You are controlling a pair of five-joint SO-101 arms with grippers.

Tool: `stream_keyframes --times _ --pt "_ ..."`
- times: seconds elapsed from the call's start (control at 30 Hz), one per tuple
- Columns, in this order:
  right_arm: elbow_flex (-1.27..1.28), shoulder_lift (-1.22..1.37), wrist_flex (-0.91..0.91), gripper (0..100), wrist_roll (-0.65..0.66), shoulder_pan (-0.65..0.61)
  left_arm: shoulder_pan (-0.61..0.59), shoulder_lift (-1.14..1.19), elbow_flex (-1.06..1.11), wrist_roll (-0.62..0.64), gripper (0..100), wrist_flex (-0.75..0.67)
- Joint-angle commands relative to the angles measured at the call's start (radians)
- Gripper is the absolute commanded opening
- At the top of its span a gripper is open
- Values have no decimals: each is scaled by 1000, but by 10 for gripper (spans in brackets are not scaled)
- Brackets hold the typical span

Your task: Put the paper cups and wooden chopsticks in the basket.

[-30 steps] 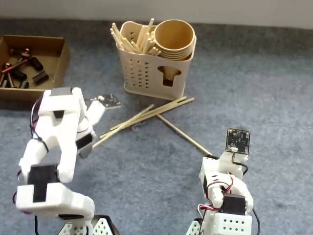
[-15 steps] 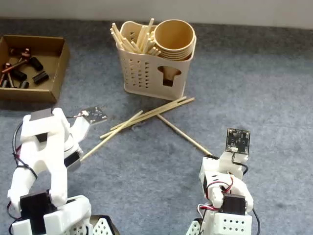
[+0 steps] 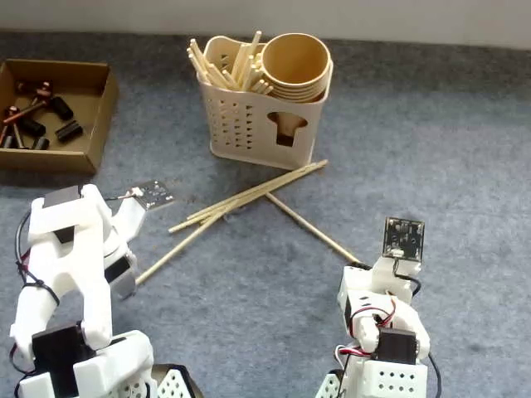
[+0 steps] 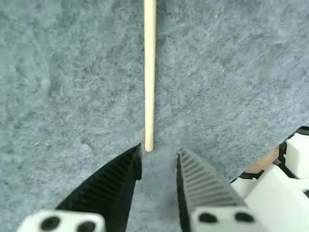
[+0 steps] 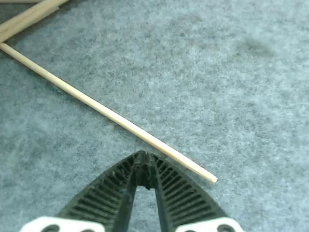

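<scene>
Fingers first: the left fingers (image 4: pixel 130 166) are spread and pinch nothing. The blunt end of a loose chopstick (image 4: pixel 149 72) lies at their tips, close against one of them; I cannot tell whether it touches. The stick runs straight away from them across the grey desk (image 4: pixel 231 72).

From the high view, my left arm (image 3: pixel 75 249) crouches at the near left of the desk. The same loose chopstick (image 3: pixel 178 247) slants from beside it toward the middle.

The right fingers (image 5: pixel 143 159) are pressed together and empty. Their tips sit just beside a single chopstick (image 5: pixel 106 112), which crosses in front of them at a slant. At its far end it meets the sides of other chopsticks (image 5: pixel 29 14). The right arm (image 3: pixel 377 307) is folded low at the near right.

Between the arms and the basket, a bundle of chopsticks (image 3: pixel 257 192) lies flat on the desk. It reaches almost to the foot of the basket (image 3: pixel 249 124), and the single chopstick (image 3: pixel 314 230) angles away from it toward the right arm.

The basket stands upright at the far middle. It holds a stack of paper cups (image 3: pixel 296 58) on one side and a sheaf of standing chopsticks (image 3: pixel 217 70) on the other.

A cardboard box (image 3: pixel 98 124) of small dark and red parts sits at the far left, well apart from the basket.
</scene>
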Motion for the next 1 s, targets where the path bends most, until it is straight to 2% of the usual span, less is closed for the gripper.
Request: stream_keyframes --times 0.0,0.3,0.5,0.67,0.83,0.97 --pt "101 4 -16 5 8 8 -2 -36 -18 48 165 -2" --pt "101 4 -16 5 8 8 -1 -36 -50 51 164 -2" --pt "101 4 -16 5 8 8 54 -38 -51 54 163 -3" --pt "101 4 -16 5 8 8 140 -38 -110 193 127 -5" --pt "101 4 -16 5 8 8 257 -36 -139 261 127 -8" --pt "101 4 -16 5 8 8 344 -28 -137 321 127 -72"
